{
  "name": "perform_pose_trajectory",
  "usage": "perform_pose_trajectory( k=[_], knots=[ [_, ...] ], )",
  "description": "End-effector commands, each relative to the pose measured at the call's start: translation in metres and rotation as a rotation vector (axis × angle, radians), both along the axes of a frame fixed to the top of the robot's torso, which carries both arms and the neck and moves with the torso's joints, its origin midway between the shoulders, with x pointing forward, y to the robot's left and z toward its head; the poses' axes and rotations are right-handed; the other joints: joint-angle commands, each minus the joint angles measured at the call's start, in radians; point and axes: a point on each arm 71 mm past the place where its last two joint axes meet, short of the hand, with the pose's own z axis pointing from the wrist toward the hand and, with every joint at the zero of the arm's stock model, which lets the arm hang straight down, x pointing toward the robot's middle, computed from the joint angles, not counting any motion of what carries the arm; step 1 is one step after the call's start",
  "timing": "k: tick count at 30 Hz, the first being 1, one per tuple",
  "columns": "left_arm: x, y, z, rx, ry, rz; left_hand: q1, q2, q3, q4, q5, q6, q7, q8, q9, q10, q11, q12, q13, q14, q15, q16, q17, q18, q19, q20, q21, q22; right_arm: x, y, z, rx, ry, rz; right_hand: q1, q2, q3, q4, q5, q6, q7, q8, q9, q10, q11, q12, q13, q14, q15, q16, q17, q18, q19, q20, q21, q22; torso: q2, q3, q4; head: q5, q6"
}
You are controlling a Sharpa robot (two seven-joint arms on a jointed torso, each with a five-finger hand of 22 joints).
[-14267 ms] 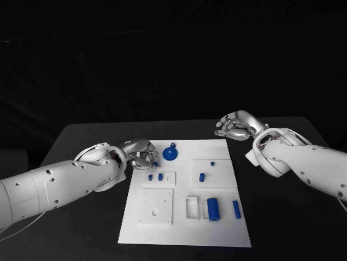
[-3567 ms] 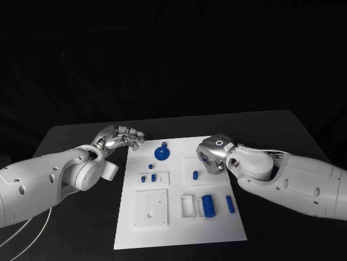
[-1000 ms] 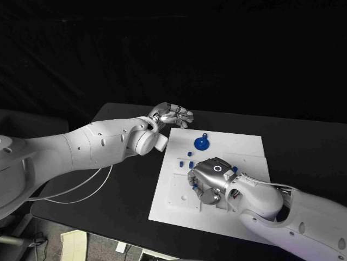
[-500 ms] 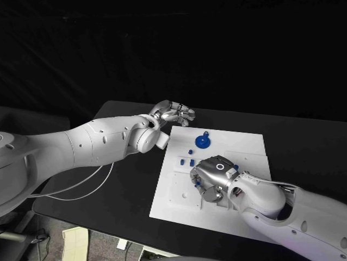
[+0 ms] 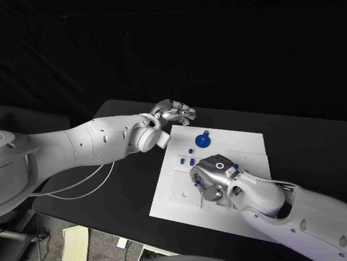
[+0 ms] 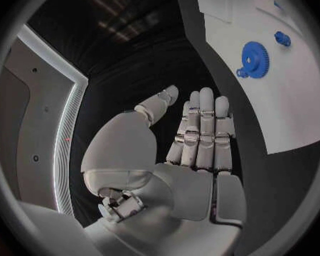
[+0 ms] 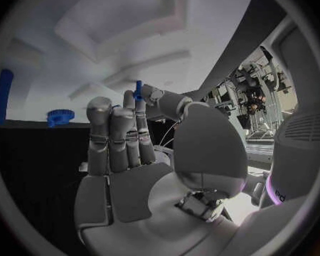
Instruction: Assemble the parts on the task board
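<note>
White task board [image 5: 248,142]; open black table [image 5: 315,147]

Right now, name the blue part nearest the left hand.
The gear, the one toothed disc, at the board's end toward the left hand; the pegs lie farther off.

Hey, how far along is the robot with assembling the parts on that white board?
Early, it seems. Done: nothing is clearly assembled; the blue gear sits on the task board, and I can't tell if it is seated. In hand: the right hand pinches a small blue peg over the board; the left hand holds nothing. Left: that peg, the blue cylinder and the rest.
</note>
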Motion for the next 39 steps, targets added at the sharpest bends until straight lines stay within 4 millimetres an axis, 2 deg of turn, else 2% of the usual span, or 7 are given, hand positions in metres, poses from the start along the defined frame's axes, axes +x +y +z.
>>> perform_pose_trajectory(
  k=[1,12,32,35,39],
  knots=[
    [0.0002,-0.0028,0.0026,-0.014,-0.004,-0.013,-0.001,0.007,-0.002,0.003,0.005,-0.006,-0.001,0.004,-0.002,-0.003,-0.001,0.000,-0.002,0.008,-0.002,-0.004,0.002,0.012,0.007,-0.001,-0.004,0.002,-0.0009,0.0010,-0.0034,-0.037,0.007,0.010,0.008,0.001,-0.001,0.006,0.006,0.001,0.002,0.002,0.001,0.053,0.001,0.000,0.002,-0.006,-0.009,0.002,0.001,0.085,0.001,-0.004,0.005,0.020,0.000,-0.0002,0.0002,0.001,-0.002],
    [0.0004,-0.0058,0.0042,-0.016,-0.005,-0.020,-0.001,0.007,-0.002,0.002,0.005,-0.006,-0.001,0.005,-0.002,-0.003,-0.001,0.000,-0.002,0.008,-0.002,-0.005,0.003,0.012,0.007,-0.001,-0.005,0.002,-0.0015,0.0062,-0.0065,-0.065,0.012,0.016,0.008,0.002,-0.002,0.005,0.006,0.001,0.003,0.001,0.002,0.053,0.001,-0.001,0.003,-0.007,-0.008,0.002,0.001,0.085,0.001,-0.004,0.005,0.020,0.000,-0.0006,0.0003,0.002,-0.007],
    [0.0009,-0.0071,0.0059,-0.016,-0.006,-0.024,0.000,0.007,-0.002,0.002,0.005,-0.007,-0.001,0.005,-0.003,-0.003,-0.001,0.000,-0.002,0.008,-0.002,-0.007,0.006,0.012,0.008,-0.001,-0.006,0.003,-0.0024,0.0094,-0.0110,-0.090,0.028,0.024,0.005,0.005,-0.005,0.002,0.006,-0.002,0.004,0.000,0.003,0.049,0.002,-0.003,0.006,-0.008,-0.007,0.001,0.001,0.085,-0.003,-0.003,0.006,0.020,0.000,-0.0003,0.0000,-0.001,-0.008],
    [0.0009,-0.0064,0.0060,-0.016,-0.006,-0.023,0.000,0.007,-0.002,0.002,0.004,-0.007,-0.001,0.006,-0.003,-0.003,-0.001,0.000,-0.002,0.008,-0.002,-0.007,0.006,0.012,0.008,-0.001,-0.006,0.003,-0.0017,0.0077,-0.0121,-0.080,0.056,0.021,-0.007,0.004,-0.007,-0.003,0.008,-0.016,0.010,-0.009,0.000,0.032,0.008,-0.016,0.005,-0.010,-0.001,-0.003,0.000,0.085,-0.010,0.000,0.004,0.020,-0.001,0.0001,-0.0006,-0.002,-0.008],
    [0.0008,-0.0057,0.0060,-0.016,-0.006,-0.022,0.000,0.006,-0.003,0.002,0.004,-0.007,-0.001,0.006,-0.003,-0.003,-0.001,0.000,-0.002,0.008,-0.002,-0.008,0.006,0.012,0.008,-0.001,-0.007,0.003,-0.0008,0.0058,-0.0110,-0.049,0.067,0.014,-0.059,-0.017,-0.053,-0.019,0.020,-0.065,0.033,-0.040,-0.016,-0.023,0.032,-0.055,-0.009,-0.011,0.022,-0.006,-0.003,0.085,-0.016,0.011,0.007,0.020,-0.001,0.0004,-0.0003,-0.003,-0.008]
  ],
)
